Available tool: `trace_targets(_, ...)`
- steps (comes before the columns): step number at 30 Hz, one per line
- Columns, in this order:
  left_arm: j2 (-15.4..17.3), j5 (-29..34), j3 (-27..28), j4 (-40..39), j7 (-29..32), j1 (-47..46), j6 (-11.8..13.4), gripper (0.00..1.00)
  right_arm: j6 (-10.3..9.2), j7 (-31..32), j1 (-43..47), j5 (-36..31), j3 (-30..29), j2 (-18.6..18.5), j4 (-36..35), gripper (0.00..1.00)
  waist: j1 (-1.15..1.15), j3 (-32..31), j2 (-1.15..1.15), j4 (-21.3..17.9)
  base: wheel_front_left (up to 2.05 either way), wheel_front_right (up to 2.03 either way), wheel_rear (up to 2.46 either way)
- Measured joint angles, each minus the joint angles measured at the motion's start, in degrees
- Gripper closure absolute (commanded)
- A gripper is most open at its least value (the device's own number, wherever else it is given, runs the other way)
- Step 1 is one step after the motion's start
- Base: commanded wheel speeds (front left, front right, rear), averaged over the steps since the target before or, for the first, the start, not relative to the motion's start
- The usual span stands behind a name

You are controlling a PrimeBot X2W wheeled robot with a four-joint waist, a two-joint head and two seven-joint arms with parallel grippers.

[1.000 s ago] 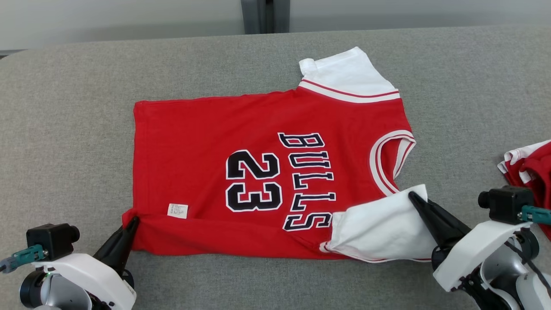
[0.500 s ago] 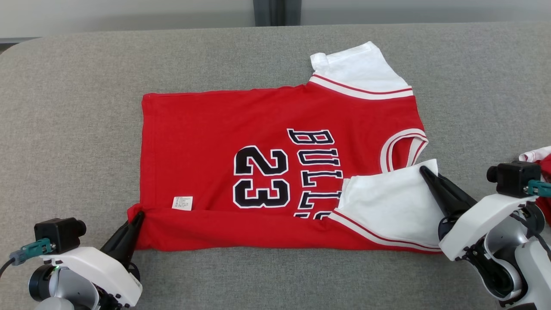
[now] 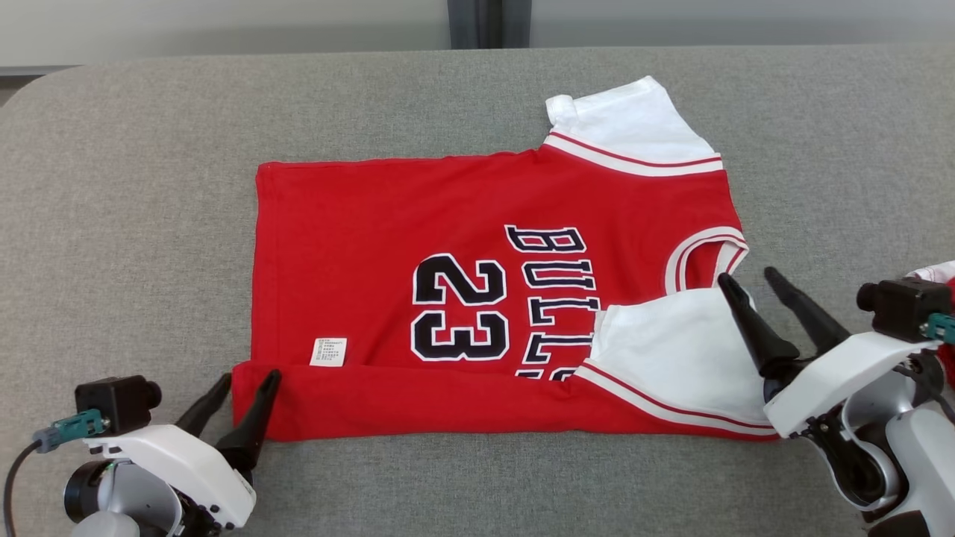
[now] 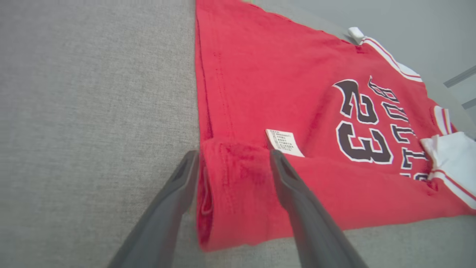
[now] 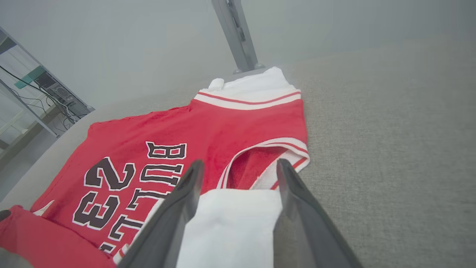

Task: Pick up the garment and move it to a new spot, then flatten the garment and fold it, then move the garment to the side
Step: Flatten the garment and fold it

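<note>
The garment [image 3: 462,216] is a red "BULLS 23" jersey with white sleeves, lying flat on the grey table [image 3: 134,186]. Its near strip is folded up over the front, and the near white sleeve [image 3: 671,350] rests on the lettering. My left gripper [image 3: 248,378] stands open at the fold's lower left corner. In the left wrist view that red corner [image 4: 230,186] lies loose between the left gripper's [image 4: 234,156] spread fingers. My right gripper [image 3: 746,276] is open over the near sleeve's tip, by the collar. In the right wrist view, the white sleeve [image 5: 230,223] lies between the right gripper's [image 5: 240,165] fingers, ungripped.
Another red and white cloth [image 3: 932,272] lies at the table's right edge, partly behind my right wrist. A grey post [image 3: 489,22] stands behind the table's far edge. Bare grey cloth stretches to the garment's left and far side.
Both grippers have opened and let go: the left released the folded hem corner, the right released the white sleeve, now lying folded over the lettering. The head camera has shifted slightly.
</note>
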Motion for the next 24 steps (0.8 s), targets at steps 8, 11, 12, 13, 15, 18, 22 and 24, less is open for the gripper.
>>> trace_targets(8,-1.1,2.4,3.8,-2.7,-6.8,0.1,6.0,0.0,0.0,-9.9,1.8,-7.4,-9.1,3.3,-0.2,0.0,0.0,-1.7,0.0,0.4,0.0,0.0,0.0)
trace_targets(11,-2.1,3.8,4.9,-4.4,-9.9,0.0,8.4,0.0,0.0,-12.5,2.7,-12.9,-13.0,6.6,-2.1,0.0,0.0,-2.5,0.0,0.4,0.0,0.0,0.0)
trace_targets(12,-2.2,4.6,5.1,-4.9,-10.7,-0.1,9.2,0.0,0.0,-12.9,3.0,-15.2,-13.8,7.6,-3.0,0.0,0.0,-2.8,0.0,0.4,0.0,0.0,0.0)
trace_targets(13,-2.4,5.5,5.2,-5.3,-11.7,-0.3,9.9,0.0,0.0,-13.0,3.4,-17.0,-14.4,8.5,-3.8,0.0,0.0,-3.1,0.0,0.4,0.0,0.0,0.0)
trace_targets(15,-2.3,7.7,4.6,-6.0,-12.9,-1.0,10.8,0.0,0.0,-13.3,4.2,-20.6,-14.8,10.4,-5.7,0.0,0.0,-3.7,0.0,0.3,0.0,0.0,0.0)
trace_targets(18,-2.5,10.5,3.4,-6.6,-14.8,-1.5,11.7,0.0,0.01,-13.1,5.9,-24.3,-14.8,12.2,-8.0,0.0,0.0,-4.6,0.0,0.1,0.0,0.0,0.0)
trace_targets(22,-2.9,13.6,2.0,-6.5,-17.0,-1.4,13.4,0.0,0.01,-12.2,9.1,-27.4,-14.6,13.6,-10.0,0.0,0.0,-5.9,0.0,-0.3,0.0,0.0,0.0)
trace_targets(24,-3.0,15.1,1.3,-6.1,-17.8,-0.9,14.1,0.0,0.01,-12.0,11.1,-28.3,-14.5,14.1,-10.8,0.0,0.0,-6.5,0.0,-0.4,0.0,0.0,0.0)
